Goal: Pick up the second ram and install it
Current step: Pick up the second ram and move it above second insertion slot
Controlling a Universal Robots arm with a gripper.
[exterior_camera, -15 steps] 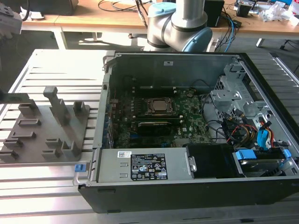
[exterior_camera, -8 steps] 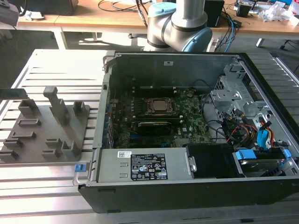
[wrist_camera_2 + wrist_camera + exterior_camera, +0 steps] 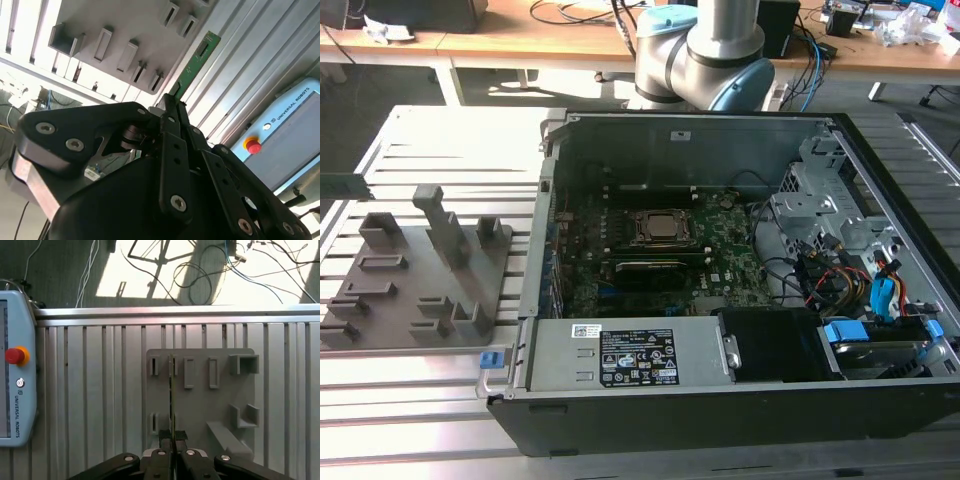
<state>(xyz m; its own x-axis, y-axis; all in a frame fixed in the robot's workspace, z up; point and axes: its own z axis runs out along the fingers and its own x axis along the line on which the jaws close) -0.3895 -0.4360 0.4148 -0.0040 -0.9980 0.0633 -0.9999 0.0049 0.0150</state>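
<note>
The gripper [image 3: 172,439] is clamped narrow on the middle of the second ram [image 3: 196,60], near the grey holder plate [image 3: 200,405] and well apart from the open computer case [image 3: 720,400]. Gripped only around its middle, the stick could tilt and miss its slot. The case holds the motherboard [image 3: 650,270], cables and drives.

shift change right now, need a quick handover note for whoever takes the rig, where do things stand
Gripper: shut on the second ram, gripping its middle in both wrist views.
Ram: held in the air at the grey holder plate, apparently out of its slots.
Done: the pick-up.
Left: the install. The ram is not yet at the motherboard inside the open computer case, seen in the exterior view.
</note>
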